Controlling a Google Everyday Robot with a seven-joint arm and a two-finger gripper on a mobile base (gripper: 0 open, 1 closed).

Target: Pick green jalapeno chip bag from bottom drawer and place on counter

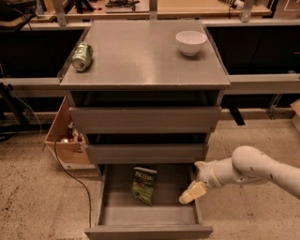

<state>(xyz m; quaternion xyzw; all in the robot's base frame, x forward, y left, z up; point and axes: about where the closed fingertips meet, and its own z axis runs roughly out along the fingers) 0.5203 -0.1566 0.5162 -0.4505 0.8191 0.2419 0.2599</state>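
Nearest, the wide grey bottom drawer (pixel 147 231) stands open, with its plain handleless front panel at the lower edge of the view and its flat floor mostly bare. The small, crinkly, dark-green jalapeno chip bag (pixel 144 184) lies flat on that floor, towards the back and a little left of centre, apart from both low side walls. Pale lettering runs across its upper part, but the words cannot be read.

To the right of the bag, the cream-tipped gripper (pixel 192 192) hangs just inside the drawer's right wall, with bare floor between it and the bag. It is spread open, and it holds nothing. Its smooth white arm (pixel 255 169) reaches in from the right, above the speckled tan floor (pixel 33 201).

Behind the drawer rise the plain grey middle drawer front (pixel 146 153) and the plain grey top drawer front (pixel 145 119), both closed. A black cable (pixel 75 180) trails across the ground at the left, beside an open wooden box (pixel 58 136) set against the cabinet's side.

Farther back, the broad matte grey counter (pixel 145 61) is free across its middle and front edge. A dented green-and-silver soda can (pixel 82 50) lies on its side near the left edge, its label unreadable. A plain white bowl (pixel 191 42) sits near the far right corner. A tan wooden workbench (pixel 197 6) runs along the back.
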